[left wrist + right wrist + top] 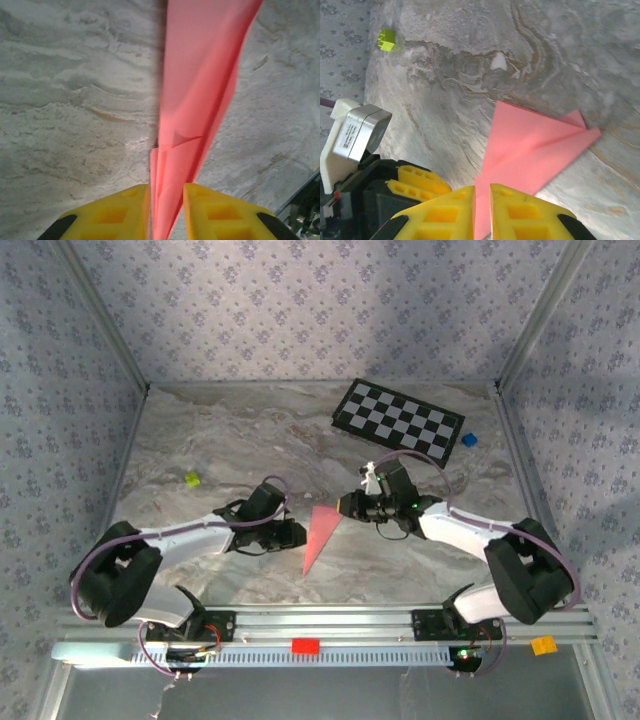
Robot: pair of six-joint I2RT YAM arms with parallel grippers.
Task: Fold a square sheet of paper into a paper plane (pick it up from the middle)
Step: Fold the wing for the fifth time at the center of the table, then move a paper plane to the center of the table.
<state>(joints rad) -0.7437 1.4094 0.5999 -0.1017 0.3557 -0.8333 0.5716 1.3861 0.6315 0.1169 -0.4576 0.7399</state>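
The paper plane [321,534] sits on the marble-patterned table [230,440], nearer to the arm bases than the checkerboard [398,418] and to that board's left, well apart from it. From above it reads as a slim pink-red triangle. Its broad end faces the checkerboard and its sharp tip points away from it, toward the near rail. The left end effector [296,533] meets the plane on the side away from the checkerboard, and the right end effector [347,505] meets it at the broad end, the side closer to the board. In the left wrist view the plane [200,100] runs up from between the yellow fingers [120,212]. These stand slightly spread, with a sliver of table [75,100] showing between the paper and one finger, so the left end effector [166,212] is not clamped on it. In the right wrist view the folded paper [535,150], with its centre crease and layered wings, enters a narrow slit between the yellow fingers [520,215] of the right end effector [481,210]; whether they press on the paper I cannot tell. A blue block [468,440] lies just beside the checkerboard's right corner, and a yellow-green block [192,480] lies well to the board's left. On the rail, far from the checkerboard, rest a red block [305,646] and an orange block [543,645].
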